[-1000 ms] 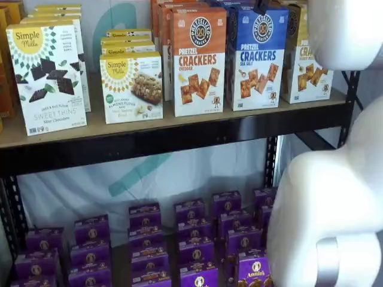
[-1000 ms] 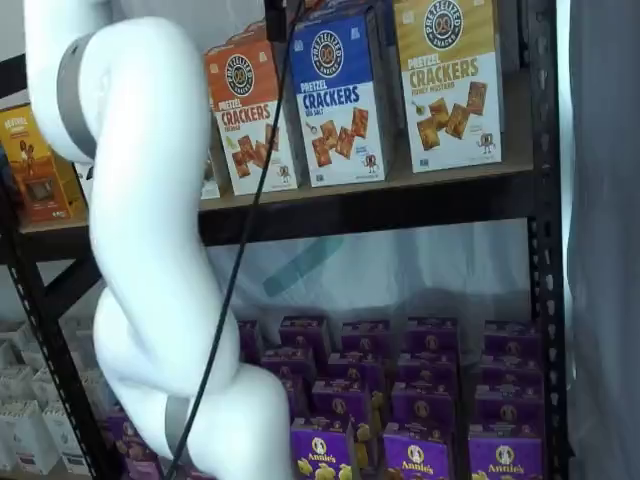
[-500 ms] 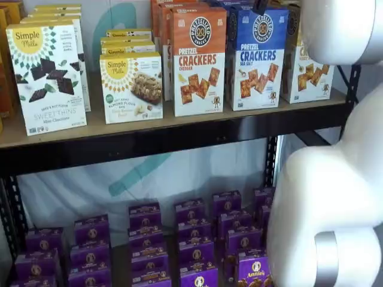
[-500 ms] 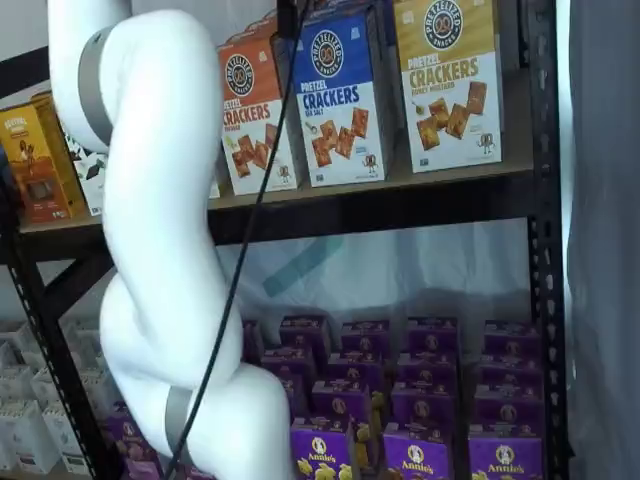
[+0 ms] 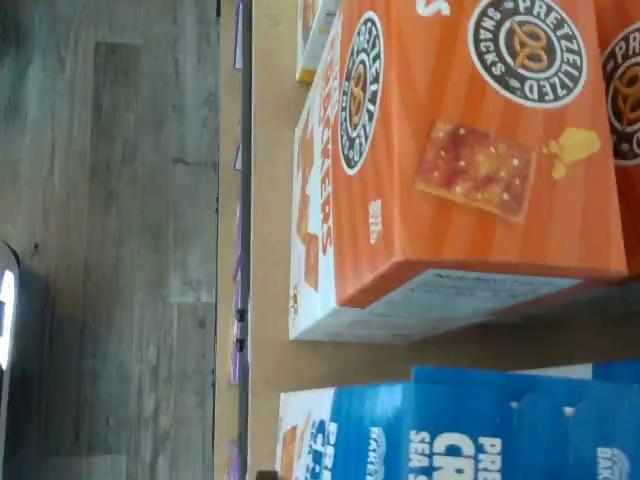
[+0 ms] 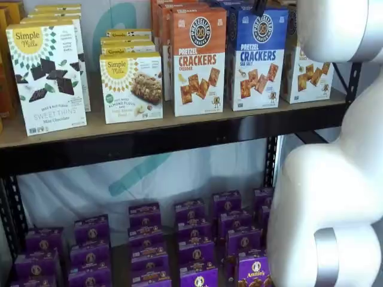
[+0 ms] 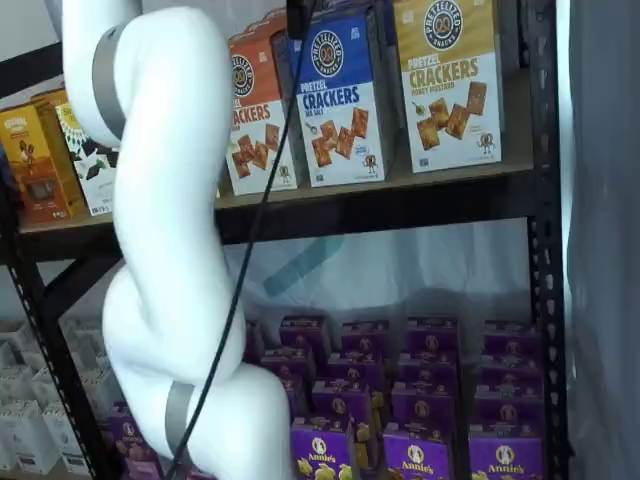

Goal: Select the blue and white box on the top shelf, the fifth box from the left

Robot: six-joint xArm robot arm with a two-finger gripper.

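The blue and white box (image 6: 258, 57) (image 7: 335, 100) stands upright on the top shelf (image 6: 179, 124) (image 7: 450, 178), between an orange-topped carton and a yellow-topped one. Only the black tip of my gripper (image 6: 260, 6) (image 7: 298, 15) shows in both shelf views, hanging from the upper edge just over this box's top, a cable trailing beside it. Nothing is held and the jaws stand open. The wrist view looks down on the blue box (image 5: 480, 430) lying beside the orange Cheddar carton (image 5: 470, 150).
The orange Cheddar carton (image 6: 199, 60) is close on the left, the yellow-topped carton (image 7: 448, 80) on the right. Simple Mills boxes (image 6: 48, 78) fill the shelf's left. Purple boxes (image 6: 191, 239) crowd the lower shelf. My white arm (image 7: 160, 250) (image 6: 335, 197) blocks part of each view.
The white arm has swung to the right in one shelf view, covering more of the orange carton. The gripper tip has shifted slightly right over the blue box. The boxes have not moved.
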